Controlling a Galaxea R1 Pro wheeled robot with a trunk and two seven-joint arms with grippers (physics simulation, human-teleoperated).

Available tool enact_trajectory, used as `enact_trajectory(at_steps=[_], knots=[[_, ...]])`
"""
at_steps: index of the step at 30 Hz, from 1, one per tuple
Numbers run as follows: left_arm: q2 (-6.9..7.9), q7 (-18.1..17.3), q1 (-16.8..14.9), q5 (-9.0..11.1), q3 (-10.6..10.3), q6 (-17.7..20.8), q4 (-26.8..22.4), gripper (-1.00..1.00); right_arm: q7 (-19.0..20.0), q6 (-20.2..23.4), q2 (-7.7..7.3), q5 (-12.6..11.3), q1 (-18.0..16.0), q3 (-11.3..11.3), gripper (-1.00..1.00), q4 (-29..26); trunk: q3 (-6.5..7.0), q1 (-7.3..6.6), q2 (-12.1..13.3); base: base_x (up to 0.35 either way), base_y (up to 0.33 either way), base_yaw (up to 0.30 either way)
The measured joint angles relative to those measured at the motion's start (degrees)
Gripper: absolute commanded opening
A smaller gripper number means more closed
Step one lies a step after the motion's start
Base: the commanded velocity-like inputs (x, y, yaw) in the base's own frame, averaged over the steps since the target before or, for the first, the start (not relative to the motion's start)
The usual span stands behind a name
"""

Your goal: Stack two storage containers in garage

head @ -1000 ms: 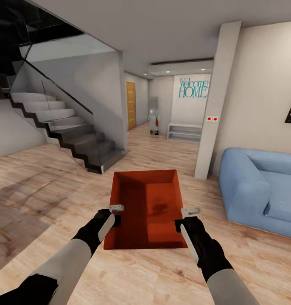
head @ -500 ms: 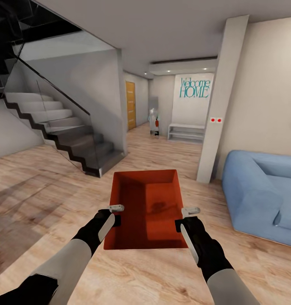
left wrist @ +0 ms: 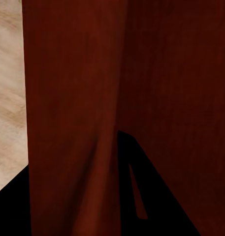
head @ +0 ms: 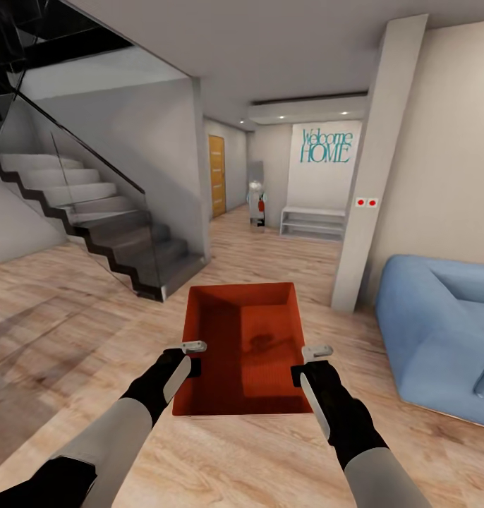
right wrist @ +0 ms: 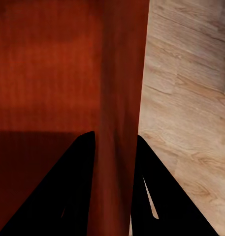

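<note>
Both sets of jaws are clamped on one orange-red storage container [head: 242, 349], the left gripper [head: 193, 358] pinching its left wall and the right gripper [head: 307, 362] its right wall, one finger inside and one outside on each side, as the right wrist view shows with the container's wall [right wrist: 119, 123] running between two dark fingers [right wrist: 73, 191]. The bin rides level and empty in front of the robot's trunk, held clear of the light wood plank floor [head: 73, 310] of the living room. To the robot's right sits a blue sofa [head: 439, 324]; to its left a dark staircase [head: 108, 226] with a glass balustrade climbs away. Just beyond the bin a white pillar [head: 372, 169] carries two red dots. Farther off, a hallway runs toward a yellow wooden door [head: 217, 176], a low white bench [head: 312, 222] and a wall lettered "Welcome HOME" [head: 325, 145].

By the look of it, this is the carrying leg for one container: the pickup is done, the garage is not in sight. The next move calls for steering the base down the hallway while both grips keep even pressure, so the bin neither tilts nor slips, and for passing clear of the pillar and stair edge.
</note>
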Motion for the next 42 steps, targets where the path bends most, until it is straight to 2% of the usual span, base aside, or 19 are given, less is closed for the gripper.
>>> enact_trajectory(at_steps=[11,12,15,24,42], knots=[[-0.02,0.01,0.0,-0.01,0.0,-0.06,0.01,-1.0,-0.05,0.0,-0.01,-0.01,0.0,0.01,-1.0,-0.04,0.0,0.0,0.0,0.305,0.0,0.0],[0.02,-0.09,0.16,-0.36,0.72,-0.27,-0.28,-1.0,0.22,-0.24,0.32,0.98,-0.07,-0.07,-1.0,-0.04,0.0,0.01,0.03,0.0,0.0,0.0],[0.15,0.05,0.14,0.01,0.44,-0.6,-0.39,-1.0,0.31,-0.43,1.21,2.37,-0.08,-1.31,-1.0,0.01,0.0,0.0,0.0,0.0,0.0,0.0],[2.34,0.15,0.16,5.21,-3.23,-0.69,-0.85,-1.0,-0.14,-0.39,3.44,5.17,-0.08,-2.6,-1.0,0.11,0.0,0.0,0.0,0.176,0.0,0.0],[2.47,0.11,0.15,5.28,-3.65,-0.61,-1.05,-1.0,-0.13,-0.44,3.45,5.12,-0.08,-2.61,-1.0,0.09,0.0,0.0,0.0,0.337,0.0,0.0]])
